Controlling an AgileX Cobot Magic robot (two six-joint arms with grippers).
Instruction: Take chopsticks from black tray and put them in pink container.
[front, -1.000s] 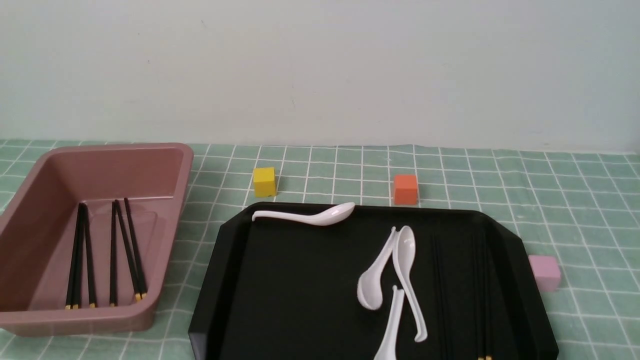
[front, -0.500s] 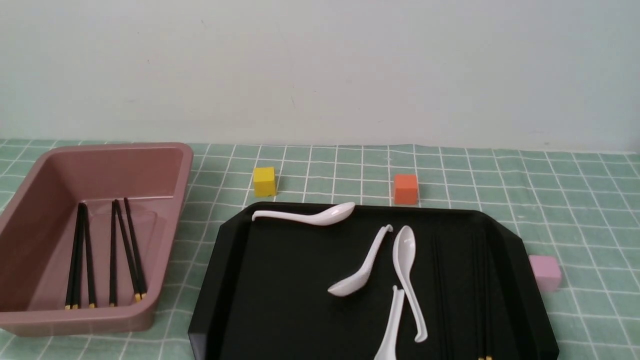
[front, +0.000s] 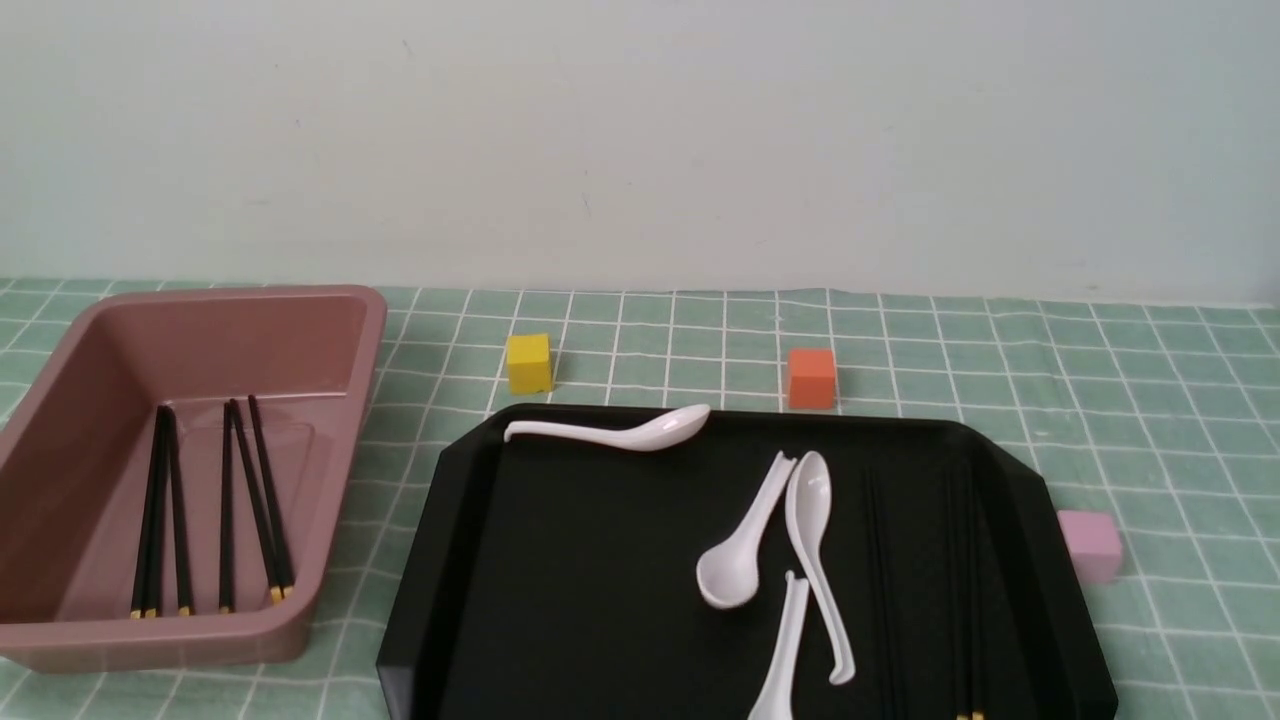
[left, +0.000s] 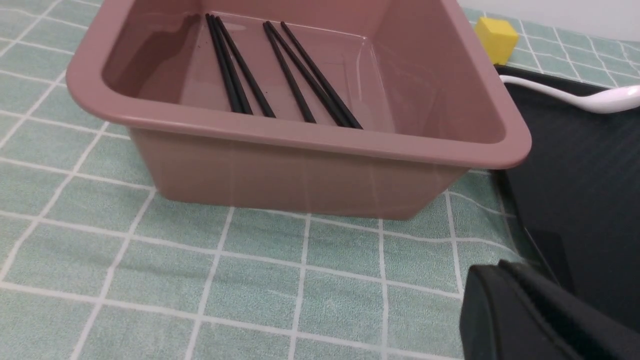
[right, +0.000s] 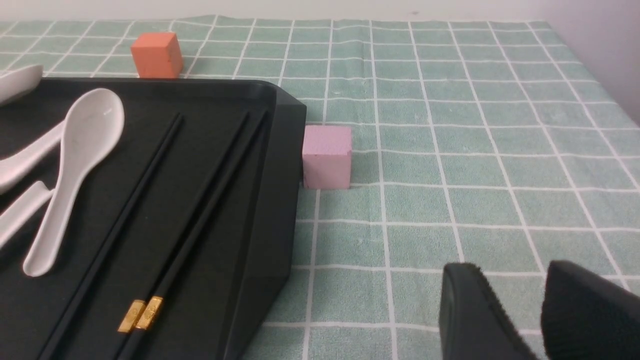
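Several black chopsticks (front: 252, 500) with gold ends lie lengthwise in the pink container (front: 200, 296) at the left, also seen in the left wrist view (left: 231, 75). More chopsticks (right: 132, 200) lie along the right side of the black tray (front: 560, 560), faint in the front view (front: 966, 600). My left gripper (left: 500, 270) is shut and empty over the cloth, between the container's near wall (left: 300, 175) and the tray's edge (left: 575, 175). To the tray's right, my right gripper (right: 510, 272) hangs open over the cloth, with nothing between its fingers. Neither gripper shows in the front view.
Several white spoons (front: 810, 520) lie on the tray, one along its far rim (front: 610, 432). A yellow cube (front: 528, 363) and an orange cube (front: 811, 378) stand behind the tray. A pale pink cube (right: 326, 156) sits against its right edge.
One middle spoon's bowl swung left across the tray, then came back toward the other spoons. The chopsticks, container and cubes stay where they were.
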